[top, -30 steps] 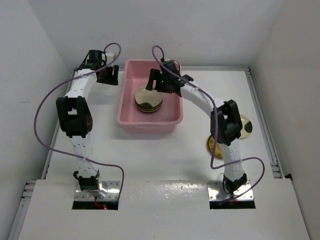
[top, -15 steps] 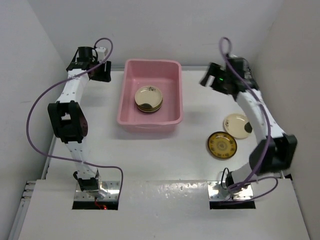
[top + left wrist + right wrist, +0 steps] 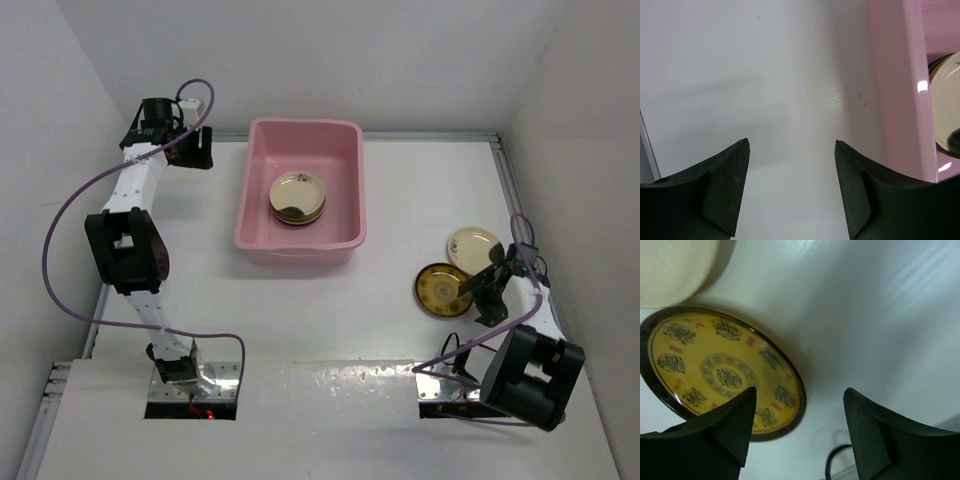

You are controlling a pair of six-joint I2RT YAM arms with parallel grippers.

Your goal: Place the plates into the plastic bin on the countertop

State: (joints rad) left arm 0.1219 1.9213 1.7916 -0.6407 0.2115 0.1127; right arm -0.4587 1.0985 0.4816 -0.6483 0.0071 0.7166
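The left jaws stand well apart, empty, over bare bench (image 3: pixel 765 60) just left of the pink bin (image 3: pixel 895 75). The right jaws, also apart and empty, hover at the yellow-brown plate (image 3: pixel 715 370). Stacked plates (image 3: pixel 298 197) lie in the bin.

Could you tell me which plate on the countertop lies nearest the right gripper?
The yellow-brown patterned round plate with a dark rim, right beside the right gripper; the cream plate lies farther off.
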